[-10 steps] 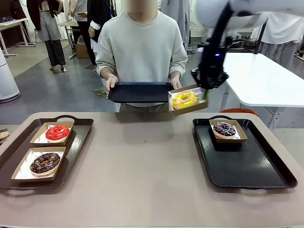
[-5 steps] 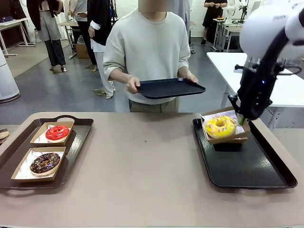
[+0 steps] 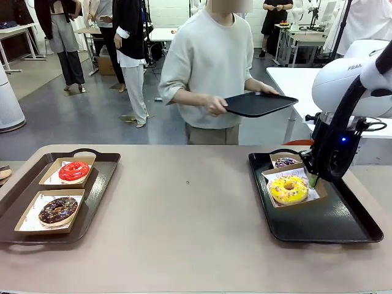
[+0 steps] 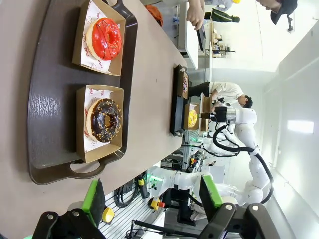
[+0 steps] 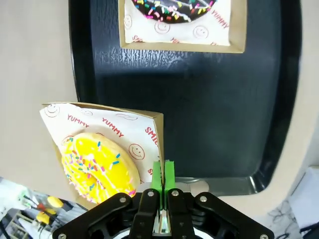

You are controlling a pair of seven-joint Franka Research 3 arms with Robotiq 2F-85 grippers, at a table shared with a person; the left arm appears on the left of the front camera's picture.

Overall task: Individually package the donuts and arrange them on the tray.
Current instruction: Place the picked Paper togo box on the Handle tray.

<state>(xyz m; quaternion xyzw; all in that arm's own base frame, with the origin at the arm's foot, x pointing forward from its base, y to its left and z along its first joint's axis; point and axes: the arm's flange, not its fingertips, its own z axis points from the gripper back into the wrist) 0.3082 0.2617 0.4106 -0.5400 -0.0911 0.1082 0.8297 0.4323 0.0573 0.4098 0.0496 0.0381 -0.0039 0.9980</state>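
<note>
A: Right gripper (image 3: 314, 178)?

B: Pinched tight on the wall of the yellow donut's box (image 5: 149, 130). Green pads (image 5: 157, 175) nearly meet in the wrist view, just the card between them. Yellow donut (image 3: 288, 188) sits in the box, to the side of the fingers, over the right tray (image 3: 331, 223).

A: Touching the tray?

B: Can't tell. Box looks low, maybe just above. It hangs from one wall, so it tilts a bit.

A: Other donuts?

B: Purple one (image 3: 286, 162) boxed on the same tray, just beyond the gripper, close to the yellow box. Red (image 3: 74, 171) and chocolate (image 3: 58, 209) boxed on the left tray (image 3: 104, 184), well apart from this hand.

A: Left gripper (image 4: 149, 199)?

B: Fingers spread wide, nothing between them, hovering off the near end of the left tray.

A: Step in hand?

B: Setting the yellow box down, I'd say. Do it well: lower straight until the base lies flat, keep it clear of the purple box, then release. Letting go early risks the box tipping and the donut sliding out. Lift straight off so the pads don't drag the wall.

A: Person?

B: Far side, holding a spare dark tray (image 3: 258, 103), not involved.
</note>
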